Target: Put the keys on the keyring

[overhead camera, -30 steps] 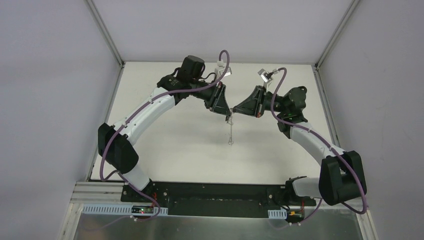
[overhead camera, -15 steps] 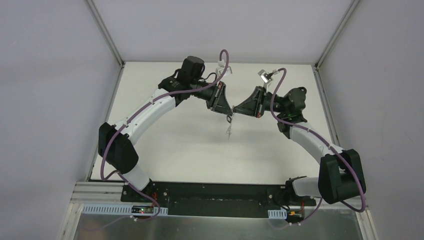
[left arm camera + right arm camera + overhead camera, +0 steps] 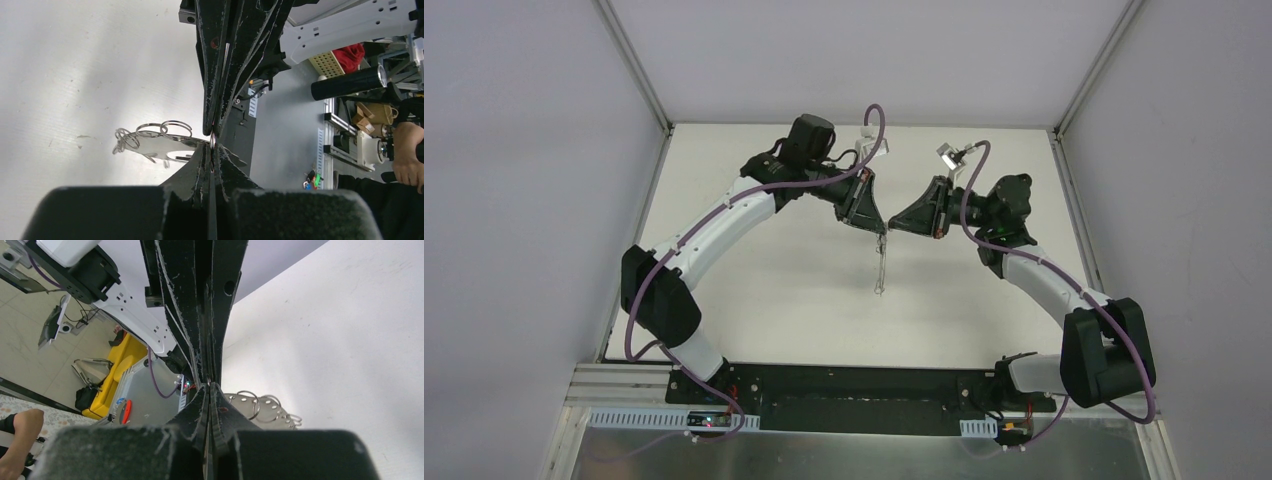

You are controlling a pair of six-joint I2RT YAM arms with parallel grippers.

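Top external: left end effector (image 3: 879, 230) and right end effector (image 3: 894, 225) meet tip to tip over middle of bench (image 3: 754, 300). Both pinched tight shut. Keyring (image 3: 881, 268) dangles edge-on below left tips. Left wrist: thin wire caught between left fingers. Whether right grips anything, cannot tell. Small rings (image 3: 165, 130) and flat holed tag (image 3: 167, 148) bunched just beside tips.

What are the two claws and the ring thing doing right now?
left gripper: shut, pinching the top of the keyring.
right gripper: shut, fingertips meeting the left gripper's at the same spot.
keyring: dangling straight down from the pinched fingertips.
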